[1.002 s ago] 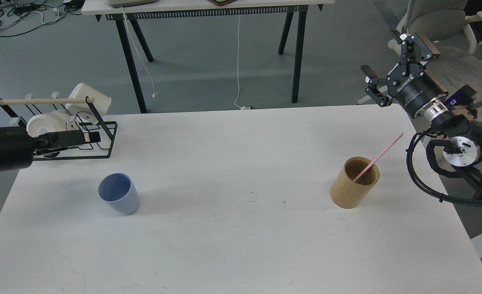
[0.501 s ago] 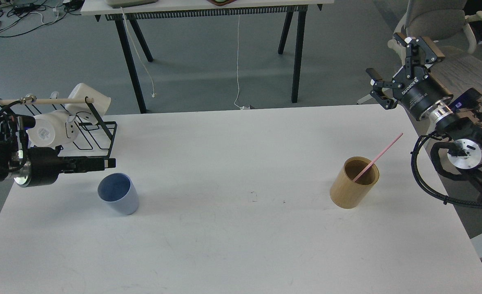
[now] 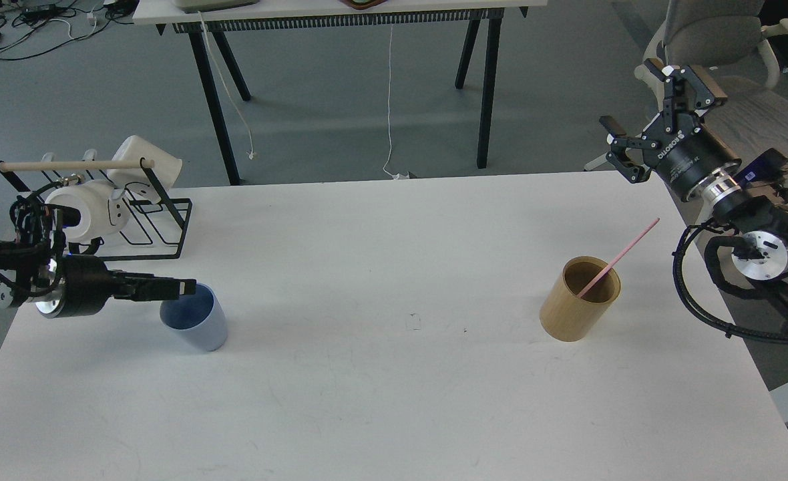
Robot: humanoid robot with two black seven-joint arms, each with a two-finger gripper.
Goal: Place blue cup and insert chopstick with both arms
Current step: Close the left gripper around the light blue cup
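The blue cup stands upright on the white table at the left. My left gripper reaches in slanting down from the left, its tip over the cup's near-left rim. It is seen side-on as one dark bar, so its fingers cannot be told apart. A round wooden holder stands at the right with one pink chopstick leaning out of it to the upper right. My right gripper is open and empty, raised beyond the table's far right corner, well above and right of the holder.
A black wire rack with a wooden bar and white cups stands at the table's far left, just behind my left arm. A grey chair is behind my right arm. A second table's legs stand beyond.
My left gripper has come down and forward from beside the rack to the blue cup's rim. My right gripper has barely moved.
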